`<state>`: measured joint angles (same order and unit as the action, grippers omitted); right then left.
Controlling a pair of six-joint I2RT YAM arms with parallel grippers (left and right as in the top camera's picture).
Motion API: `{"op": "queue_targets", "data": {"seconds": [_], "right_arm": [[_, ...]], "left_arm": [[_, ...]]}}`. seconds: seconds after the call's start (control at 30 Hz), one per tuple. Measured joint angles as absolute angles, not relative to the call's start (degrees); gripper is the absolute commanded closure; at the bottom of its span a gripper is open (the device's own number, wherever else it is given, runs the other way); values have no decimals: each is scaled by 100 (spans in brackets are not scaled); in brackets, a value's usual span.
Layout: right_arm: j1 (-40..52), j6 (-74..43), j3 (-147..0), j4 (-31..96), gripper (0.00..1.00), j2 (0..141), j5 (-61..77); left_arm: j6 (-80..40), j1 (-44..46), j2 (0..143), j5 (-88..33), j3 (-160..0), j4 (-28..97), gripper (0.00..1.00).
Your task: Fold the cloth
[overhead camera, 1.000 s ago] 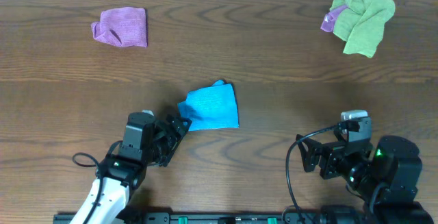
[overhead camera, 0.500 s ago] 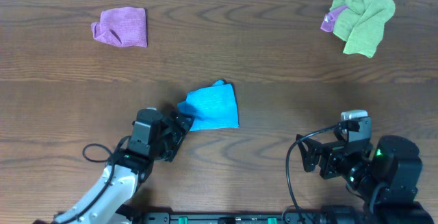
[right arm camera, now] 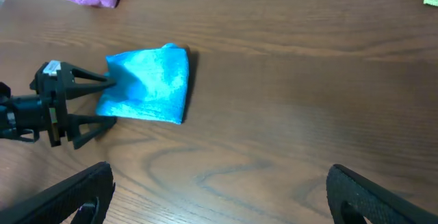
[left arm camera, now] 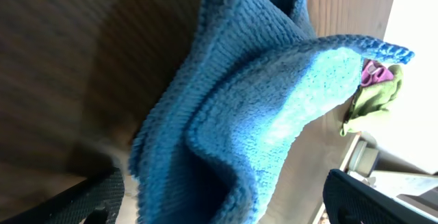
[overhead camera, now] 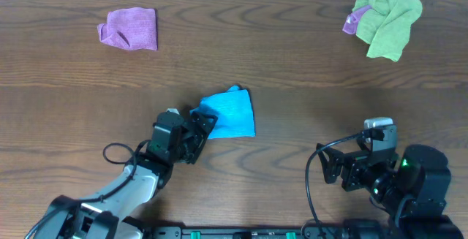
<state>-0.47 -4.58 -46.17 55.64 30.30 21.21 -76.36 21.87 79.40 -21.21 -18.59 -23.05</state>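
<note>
The cloth (overhead camera: 228, 115), seemingly soft, light and limp, lay bunched with its nearest corner, the likeliest pinch point, between the left gripper's (overhead camera: 200, 127) spread jaws, well apart from the right gripper's (overhead camera: 330, 167) equally spread, empty ones.

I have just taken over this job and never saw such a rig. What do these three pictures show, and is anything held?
Two robot arms sit at a wooden table, each ending in a two-finger gripper. One picture looks down from above; the other two come from a camera on each wrist, so dark fingers show in their bottom corners. On the table lie a sky-blue cloth near the middle, a purple cloth far left and a lime-green cloth far right. The left gripper has open jaws at the blue cloth's corner, not closed on it. The right gripper is open, away from every cloth. Nothing is held.
</note>
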Motion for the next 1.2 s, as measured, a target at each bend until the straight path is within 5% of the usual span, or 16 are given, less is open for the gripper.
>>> {"op": "queue_targets", "data": {"seconds": [0.37,0.67,0.93,0.97,1.0,1.2], "right_arm": [[-47,-458,-4617,5564,1,3030,2121],[-47,-458,-4615,5561,1,3030,2121],[-47,-458,-4615,5564,1,3030,2123],[-47,-458,-4617,5564,1,3030,2121],[-47,-458,-4615,5564,1,3030,2121],[-47,-458,-4615,5564,1,3030,2121]], "left_arm": [[-7699,2434,8796,-1929,-2027,-3476,1],[-7467,2543,9675,-1776,-2110,-4681,27],[-6829,2563,10053,-1761,-2110,-5271,36],[-6759,2563,10064,-1761,-2108,-5290,44],[-6685,2567,10079,-1752,-2106,-5297,85],[-6318,2556,10261,-1605,-2010,-5262,94]]}}
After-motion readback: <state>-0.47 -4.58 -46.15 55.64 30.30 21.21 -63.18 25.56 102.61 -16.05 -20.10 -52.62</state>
